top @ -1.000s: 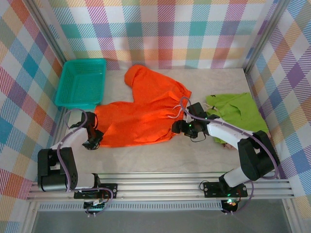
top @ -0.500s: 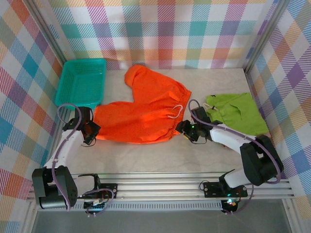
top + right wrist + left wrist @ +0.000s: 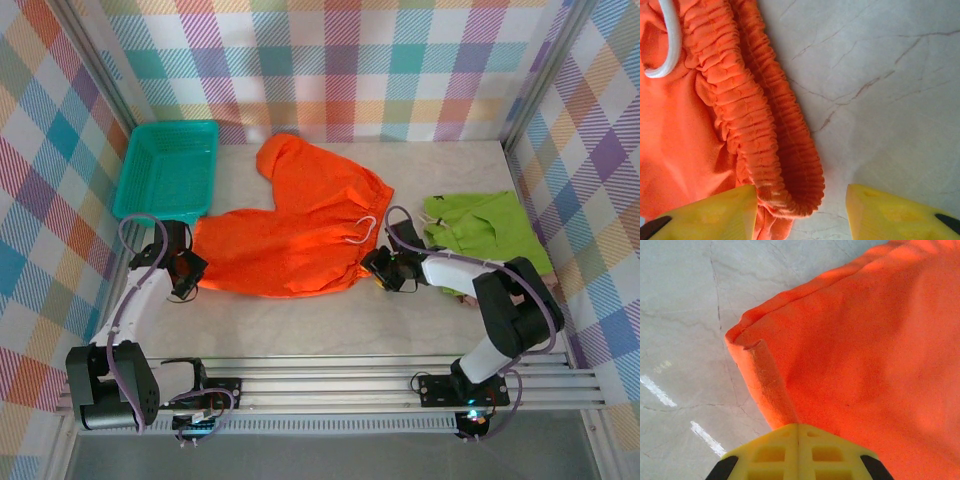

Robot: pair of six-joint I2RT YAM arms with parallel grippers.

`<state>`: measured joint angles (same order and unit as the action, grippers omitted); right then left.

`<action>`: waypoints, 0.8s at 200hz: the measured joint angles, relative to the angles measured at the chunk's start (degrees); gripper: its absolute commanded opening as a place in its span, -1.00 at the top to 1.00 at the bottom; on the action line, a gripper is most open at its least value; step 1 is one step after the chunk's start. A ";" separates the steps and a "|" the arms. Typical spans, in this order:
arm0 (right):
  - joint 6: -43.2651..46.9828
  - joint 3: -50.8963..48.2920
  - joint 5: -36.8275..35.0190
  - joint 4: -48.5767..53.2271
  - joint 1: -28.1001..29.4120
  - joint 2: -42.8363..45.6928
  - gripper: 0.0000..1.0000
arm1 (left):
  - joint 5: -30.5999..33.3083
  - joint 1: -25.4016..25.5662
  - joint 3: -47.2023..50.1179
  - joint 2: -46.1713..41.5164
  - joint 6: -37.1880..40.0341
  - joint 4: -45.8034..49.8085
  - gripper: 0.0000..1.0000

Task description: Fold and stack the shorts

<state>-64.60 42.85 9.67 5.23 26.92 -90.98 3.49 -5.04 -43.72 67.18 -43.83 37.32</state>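
Looking down on a pale, marble-veined desk (image 3: pixel 300 320) enclosed on three sides by walls (image 3: pixel 350 60) of pastel plaid cloth, with a ribbed metal rail (image 3: pixel 330 385) running along the near edge.

One pair of orange shorts (image 3: pixel 290 230) lies spread flat in the middle of the desk and serves as the landmark. One teal mesh basket (image 3: pixel 167 170) sits just beyond its left end, in the far left corner. One pair of lime green shorts (image 3: pixel 490 235) lies to its right, near but apart, against the right wall. Two pairs of shorts can be counted, and two robot arms, one at each end of the orange pair.

The left claw (image 3: pixel 185 272) is at the orange shorts' left corner. Seen from the left wrist, its yellow fingers (image 3: pixel 770 452) meet tightly, pinching a fold of the orange hem that rises from the desk into them.

The right claw (image 3: pixel 378 265) is at the orange shorts' right end. Seen from the right wrist, its fingers (image 3: pixel 705 210) stand moderately apart, the end of the gathered elastic waistband (image 3: pixel 770 150) lying between them. The cloth touches the left finger, while bare desk shows beside the right one. One white drawstring (image 3: pixel 667 45) loops across the cloth just past the waistband.
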 measured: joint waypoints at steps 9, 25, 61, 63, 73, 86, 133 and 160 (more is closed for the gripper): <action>-0.44 0.24 0.11 -0.35 0.00 -0.50 0.04 | -0.02 0.00 0.00 0.00 0.00 0.00 1.00; -1.01 0.72 0.44 -1.20 0.00 -1.38 0.10 | -0.02 0.00 0.00 0.00 0.00 0.02 1.00; -1.42 2.08 1.49 -2.62 0.00 -3.52 0.34 | -0.04 0.00 0.00 0.00 0.00 0.00 1.00; -1.64 2.14 1.49 -2.67 0.00 -3.63 0.37 | -0.02 0.00 0.00 0.00 0.00 0.00 1.00; -1.75 2.40 1.70 -2.71 0.00 -4.09 0.51 | -0.04 0.00 0.00 0.00 0.00 0.00 1.00; -1.88 2.62 1.73 -2.67 0.00 -4.33 0.70 | -0.04 0.00 0.00 0.00 0.00 0.00 1.00; 0.85 5.60 -0.13 2.14 -0.22 -2.89 1.00 | -0.94 0.00 -0.55 -0.28 0.87 0.31 1.00; 5.20 8.66 -3.37 8.85 -0.50 4.59 1.00 | -1.25 0.00 -4.83 -2.93 1.73 2.71 1.00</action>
<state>-59.40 51.51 6.31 14.09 26.41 -86.39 2.24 -5.04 -48.56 64.25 -42.11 40.03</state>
